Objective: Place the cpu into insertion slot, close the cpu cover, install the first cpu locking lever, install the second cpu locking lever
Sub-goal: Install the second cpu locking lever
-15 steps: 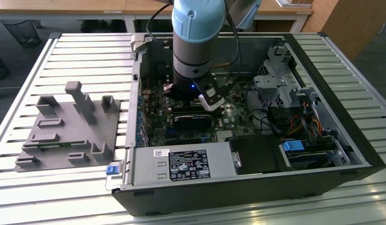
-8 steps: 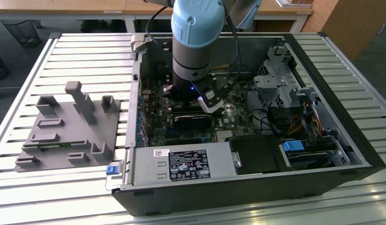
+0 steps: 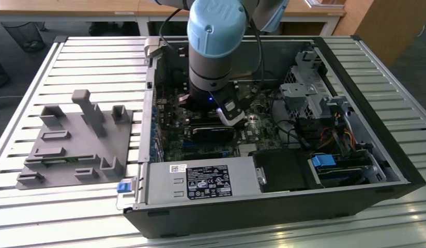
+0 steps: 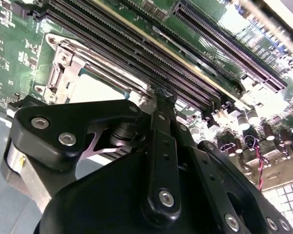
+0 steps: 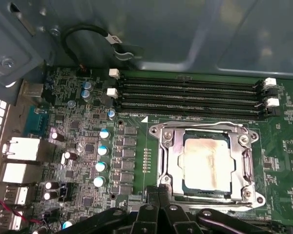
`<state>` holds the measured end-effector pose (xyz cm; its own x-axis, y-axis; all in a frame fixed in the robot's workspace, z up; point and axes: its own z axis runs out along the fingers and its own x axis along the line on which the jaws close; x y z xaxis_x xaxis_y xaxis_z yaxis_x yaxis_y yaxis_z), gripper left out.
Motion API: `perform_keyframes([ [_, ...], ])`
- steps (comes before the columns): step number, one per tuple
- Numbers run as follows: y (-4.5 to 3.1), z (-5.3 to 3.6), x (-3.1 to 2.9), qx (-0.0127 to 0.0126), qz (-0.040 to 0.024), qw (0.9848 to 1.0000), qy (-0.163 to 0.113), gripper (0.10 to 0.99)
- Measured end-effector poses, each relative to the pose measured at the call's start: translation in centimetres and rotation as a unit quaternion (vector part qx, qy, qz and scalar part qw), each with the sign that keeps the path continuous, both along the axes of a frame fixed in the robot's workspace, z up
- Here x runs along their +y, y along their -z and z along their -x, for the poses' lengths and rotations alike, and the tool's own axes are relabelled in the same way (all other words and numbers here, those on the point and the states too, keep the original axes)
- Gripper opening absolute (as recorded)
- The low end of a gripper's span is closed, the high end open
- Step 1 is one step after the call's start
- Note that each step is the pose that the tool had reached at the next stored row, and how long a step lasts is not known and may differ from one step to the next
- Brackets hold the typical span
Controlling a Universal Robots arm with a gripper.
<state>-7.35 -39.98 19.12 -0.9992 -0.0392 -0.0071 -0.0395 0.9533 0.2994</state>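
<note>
Slatted metal table (image 3: 82,57) holds the open PC case (image 3: 378,155), arm reaching down inside. On the green motherboard (image 5: 88,146), the cpu (image 5: 208,164) sits in the insertion slot (image 5: 173,163) with the cpu cover (image 5: 203,130) shut over it. Gripper (image 5: 158,192) hovers at the socket's 6 o'clock edge, fingers (image 5: 163,194) pinched together, holding nothing.

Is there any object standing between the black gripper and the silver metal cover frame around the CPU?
Nothing visible does. In the first wrist view, the black gripper sits right at the edge of the silver metal cover frame, which lies flat around the silvery-beige square CPU.
</note>
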Motion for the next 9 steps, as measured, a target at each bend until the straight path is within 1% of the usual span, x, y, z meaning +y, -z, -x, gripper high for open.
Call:
perform_keyframes([
  [4,0.26,0.14,0.00,0.0000,-0.0056,1.0000,0.000,0.106],
  [7,0.40,0.19,-0.02,0.0002,-0.0069,1.0000,0.000,0.106],
  [9,0.41,0.19,0.00,-0.0002,-0.0073,1.0000,0.000,0.106],
])
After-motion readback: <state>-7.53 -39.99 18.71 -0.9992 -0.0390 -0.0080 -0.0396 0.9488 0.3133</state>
